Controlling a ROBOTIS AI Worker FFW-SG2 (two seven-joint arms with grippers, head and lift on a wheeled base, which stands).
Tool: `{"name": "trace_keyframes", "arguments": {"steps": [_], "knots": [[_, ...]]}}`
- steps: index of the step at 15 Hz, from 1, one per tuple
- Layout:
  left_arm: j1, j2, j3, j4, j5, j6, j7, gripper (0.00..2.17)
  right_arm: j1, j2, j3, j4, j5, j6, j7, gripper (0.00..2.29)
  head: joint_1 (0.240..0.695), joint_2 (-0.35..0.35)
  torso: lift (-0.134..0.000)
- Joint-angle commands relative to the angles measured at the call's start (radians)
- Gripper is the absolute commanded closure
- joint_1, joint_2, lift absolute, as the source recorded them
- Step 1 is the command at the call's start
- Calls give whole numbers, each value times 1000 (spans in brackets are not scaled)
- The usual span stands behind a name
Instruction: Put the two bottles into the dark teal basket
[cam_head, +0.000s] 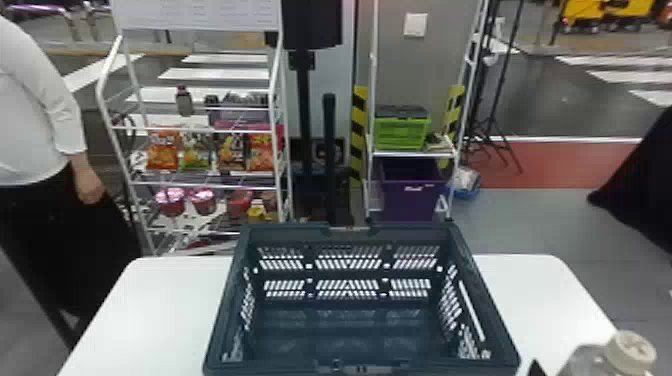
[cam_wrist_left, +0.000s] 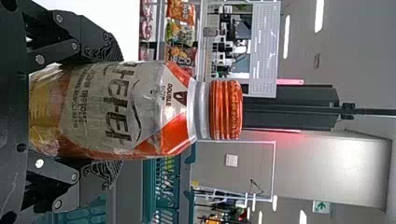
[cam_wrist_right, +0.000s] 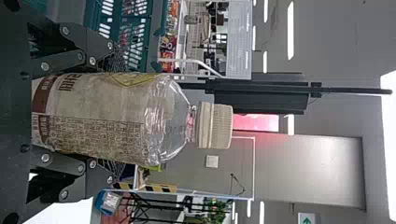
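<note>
Pinching with left gripper (cam_wrist_left: 107, 112) the red-capped bottle (cam_wrist_left: 128, 112), one finger pressed on each side. Same manner with right gripper (cam_wrist_right: 113, 113): holding the pale-capped bottle (cam_wrist_right: 133, 119) between both fingers. Placed outside the dark teal basket (cam_head: 410, 231), with the red cap to the left of the basket and the pale cap to its right, beside the near right corner in head view.

So, judging from this, finished with grasping of both bottles, but not yet with putting in. Left to do: bring each bottle inward over the basket rim, lower, release, then draw back. Perhaps about halfway through the task.

Under the basket, to be seen a white surface (cam_head: 165, 305). Farther, beyond the basket to the left, bags of snacks (cam_head: 162, 150); beyond it to the right, a purple crate (cam_head: 412, 197).
</note>
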Motion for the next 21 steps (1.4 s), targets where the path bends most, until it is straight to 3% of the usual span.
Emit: {"name": "trace_keyframes", "arguments": {"steps": [1,11,12,13,15,18,19,21], "knots": [[-2,39,-24,-1,0,3,18,2148,-50,1,0,-54,41,81,1,1956,499,0,0],[-13,172,-99,-1,9,-68,165,2148,-277,1,162,-95,325,387,25,1939,499,0,0],[-20,182,-102,5,20,-68,167,2148,-339,1,199,-92,338,519,25,1939,499,0,0],[-28,191,-108,10,26,-68,167,2148,-391,1,233,-92,335,645,-8,1939,499,0,0],[-31,203,-116,13,32,-80,167,2148,-472,1,329,-97,318,838,-143,1939,499,0,0],[-39,209,-120,18,41,-92,162,2152,-655,-8,463,-82,171,1191,-381,1939,499,0,0],[-42,211,-120,22,47,-92,159,2148,-708,-38,483,-60,130,1237,-430,1939,499,0,0],[-47,211,-122,27,49,-92,158,2148,-767,-14,484,-5,130,1283,-432,1939,499,0,0]]}}
